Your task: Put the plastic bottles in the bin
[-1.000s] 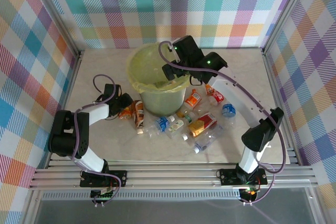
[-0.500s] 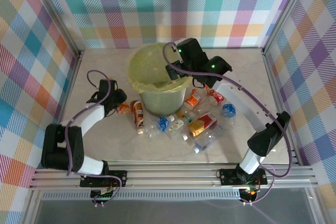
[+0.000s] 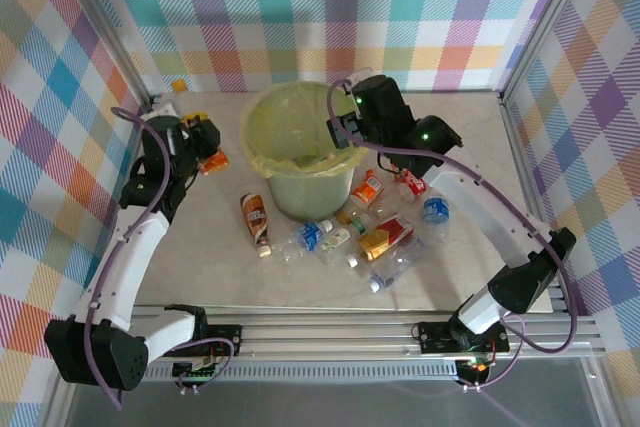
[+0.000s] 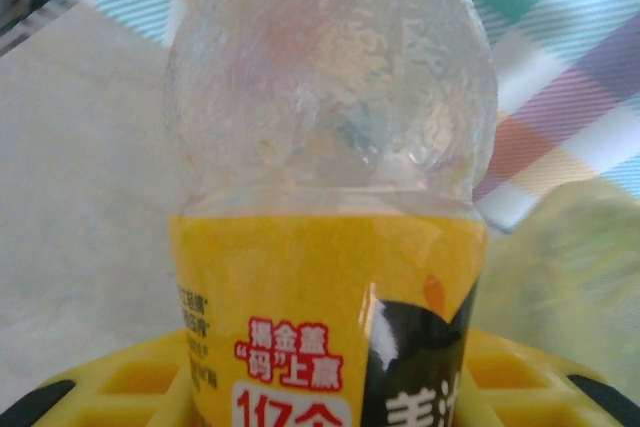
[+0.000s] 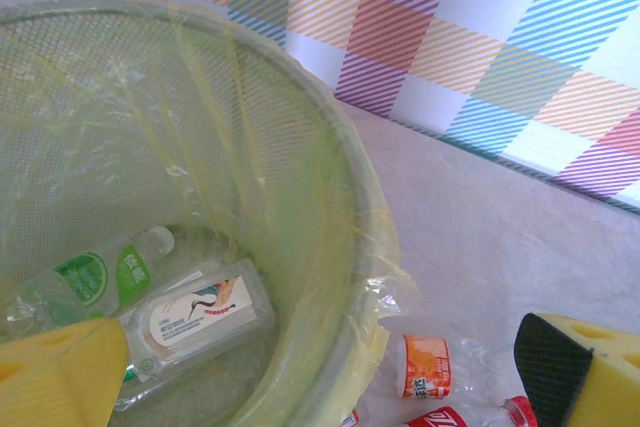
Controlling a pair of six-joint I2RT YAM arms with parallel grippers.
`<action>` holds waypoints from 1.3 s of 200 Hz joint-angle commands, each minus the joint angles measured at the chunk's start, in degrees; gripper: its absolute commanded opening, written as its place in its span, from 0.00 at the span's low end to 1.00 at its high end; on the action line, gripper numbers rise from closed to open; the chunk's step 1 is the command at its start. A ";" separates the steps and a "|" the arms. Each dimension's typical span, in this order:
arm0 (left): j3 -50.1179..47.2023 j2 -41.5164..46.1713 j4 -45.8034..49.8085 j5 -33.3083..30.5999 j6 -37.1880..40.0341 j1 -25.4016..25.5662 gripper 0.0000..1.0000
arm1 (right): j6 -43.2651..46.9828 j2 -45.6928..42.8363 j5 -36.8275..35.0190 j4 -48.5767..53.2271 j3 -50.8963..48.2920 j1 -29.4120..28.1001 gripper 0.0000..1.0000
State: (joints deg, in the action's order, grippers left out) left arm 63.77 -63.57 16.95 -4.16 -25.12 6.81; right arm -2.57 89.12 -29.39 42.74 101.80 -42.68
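The left gripper (image 3: 204, 143) pinches a clear bottle (image 4: 330, 247), raised to the left of the bin (image 5: 150, 87) and near the checked wall (image 3: 60, 147). Its orange-yellow label bears red-and-white Chinese print and a large "1". The right gripper (image 5: 320, 347) hangs over the bin's right rim, fingers spread wide with nothing between them. Inside the liner lie a green-labelled bottle (image 5: 88, 282) and a white-labelled bottle (image 5: 195, 317) showing a bird. Loose bottles (image 3: 378, 232) crowd the table (image 3: 200, 267) just right of the bin; a brown-labelled bottle (image 3: 255, 217) lies apart, bare tabletop to its left.
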 commanded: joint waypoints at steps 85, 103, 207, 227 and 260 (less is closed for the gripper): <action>17.81 -10.58 -7.01 12.64 2.56 14.07 0.39 | -4.50 -4.21 -3.82 -1.89 -3.96 1.07 1.00; 20.59 -14.24 -6.93 13.38 3.82 16.47 0.39 | -4.99 -4.65 -4.07 -1.79 -4.24 1.45 1.00; 20.58 -22.71 -6.37 16.82 8.73 18.94 0.40 | -5.72 -6.32 -6.33 -0.80 -5.60 2.49 1.00; 19.66 -22.99 -6.14 17.46 8.93 19.01 0.40 | -6.68 -6.50 -6.96 0.07 -6.02 2.54 1.00; 18.60 -23.63 -4.78 17.96 10.79 18.99 0.42 | -8.31 -7.47 -7.01 -0.87 -8.15 2.53 1.00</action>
State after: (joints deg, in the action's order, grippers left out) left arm 83.24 -86.83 12.10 12.32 -17.02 25.10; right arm -8.58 83.88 -35.16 42.44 95.02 -40.47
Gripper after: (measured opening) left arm 0.422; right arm 0.996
